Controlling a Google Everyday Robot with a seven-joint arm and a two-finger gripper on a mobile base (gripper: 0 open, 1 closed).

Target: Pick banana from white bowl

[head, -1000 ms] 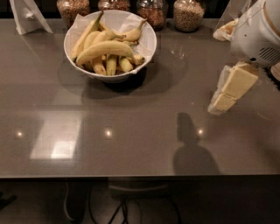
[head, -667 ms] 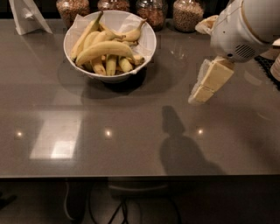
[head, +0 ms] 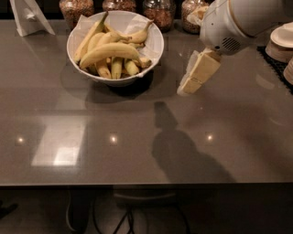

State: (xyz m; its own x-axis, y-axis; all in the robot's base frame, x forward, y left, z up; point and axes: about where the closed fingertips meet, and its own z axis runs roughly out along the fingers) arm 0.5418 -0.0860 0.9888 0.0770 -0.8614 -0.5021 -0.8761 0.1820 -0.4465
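Note:
The white bowl (head: 155, 48) stands at the back of the grey table, left of centre, lined with white paper. It holds several yellow bananas (head: 109, 51), one lying across the top of the heap. My gripper (head: 188, 87) hangs from the white arm at the upper right. It points down and to the left, above the table, to the right of the bowl and apart from it. It holds nothing that I can see.
Several glass jars (head: 159, 11) of dry goods line the back edge behind the bowl. A white folded napkin holder (head: 28, 17) is at the back left. Stacked small white dishes (head: 281, 43) sit at the right edge on a dark mat.
The arm and gripper have moved left, toward the bowl. The bowl and bananas have not moved.

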